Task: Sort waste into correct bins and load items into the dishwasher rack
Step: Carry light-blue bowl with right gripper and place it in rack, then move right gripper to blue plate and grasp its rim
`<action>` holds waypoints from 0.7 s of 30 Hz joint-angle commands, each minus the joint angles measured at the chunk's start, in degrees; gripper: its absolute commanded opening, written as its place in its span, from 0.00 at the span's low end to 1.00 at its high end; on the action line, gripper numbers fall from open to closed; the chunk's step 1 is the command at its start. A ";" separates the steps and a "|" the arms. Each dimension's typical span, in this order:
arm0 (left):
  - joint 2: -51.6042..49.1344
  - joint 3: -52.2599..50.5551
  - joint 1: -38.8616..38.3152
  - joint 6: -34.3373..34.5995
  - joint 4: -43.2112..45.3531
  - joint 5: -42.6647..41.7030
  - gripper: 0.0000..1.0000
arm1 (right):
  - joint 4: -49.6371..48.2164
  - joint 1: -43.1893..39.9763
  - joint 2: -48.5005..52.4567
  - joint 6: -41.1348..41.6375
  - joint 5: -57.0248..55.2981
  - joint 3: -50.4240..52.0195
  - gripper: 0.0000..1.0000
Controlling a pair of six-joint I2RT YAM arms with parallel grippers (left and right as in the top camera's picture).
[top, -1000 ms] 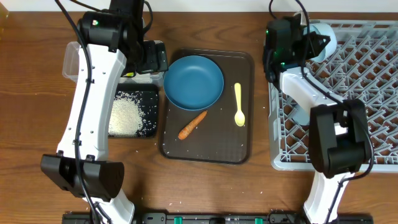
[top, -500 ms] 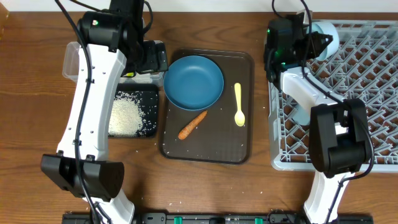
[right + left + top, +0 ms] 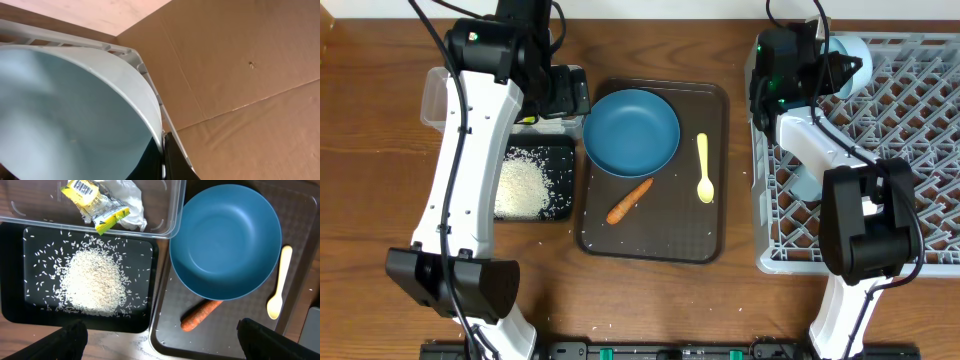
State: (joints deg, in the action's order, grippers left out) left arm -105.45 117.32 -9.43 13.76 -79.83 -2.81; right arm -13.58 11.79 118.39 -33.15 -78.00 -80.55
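Drift toward 3 o'clock on the right: the right gripper (image 3: 828,62), pinched shut on the thin rim of the smooth pale blue bowl (image 3: 848,55), now holds it further over the 11 o'clock corner of the grey pegged rack (image 3: 920,150), so set-down looks close to me. Nearer me, the tapered carrot (image 3: 630,201) lies at 6 o'clock of the glossy dark blue plate (image 3: 631,131). Granular rice (image 3: 520,186) heaps in the matte black tray (image 3: 15,280) at 9, and beyond it the left gripper (image 3: 558,95) hangs wide and empty over crumpled paper (image 3: 107,202) in the clear tub (image 3: 170,210).

Blue plate (image 3: 631,131), orange carrot (image 3: 629,201)
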 commanded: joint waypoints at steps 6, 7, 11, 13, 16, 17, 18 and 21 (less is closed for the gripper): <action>-0.11 0.07 0.04 0.33 -0.20 0.31 0.98 | 2.91 1.73 0.57 1.81 1.66 -0.28 0.01; -0.11 0.07 0.04 0.33 -0.22 0.31 0.98 | 3.78 1.84 0.57 1.84 2.49 -0.28 0.01; -0.11 0.07 0.04 0.33 -0.20 0.31 0.98 | 7.58 2.43 0.57 2.25 5.49 -0.28 0.01; -0.11 0.07 0.04 0.33 -0.20 0.31 0.98 | 8.33 2.89 0.57 3.98 5.46 -0.28 0.01; -0.11 0.07 0.04 0.33 -0.22 0.31 0.98 | 8.41 4.09 0.57 4.17 5.40 -0.28 0.01; -0.11 0.07 0.04 0.33 -0.20 0.31 0.98 | 8.41 4.46 0.57 4.17 5.42 -0.28 0.02; -0.11 0.07 0.04 0.33 -0.20 0.31 0.98 | 8.39 5.03 0.57 4.17 5.42 -0.28 0.04; -0.11 0.07 0.04 0.33 -0.20 0.31 0.98 | 8.44 6.88 0.57 4.17 5.42 -0.28 0.18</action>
State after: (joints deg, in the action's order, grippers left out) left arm -105.45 117.32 -9.43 13.76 -79.85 -2.81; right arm -5.21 16.05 118.56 -30.13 -73.47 -80.60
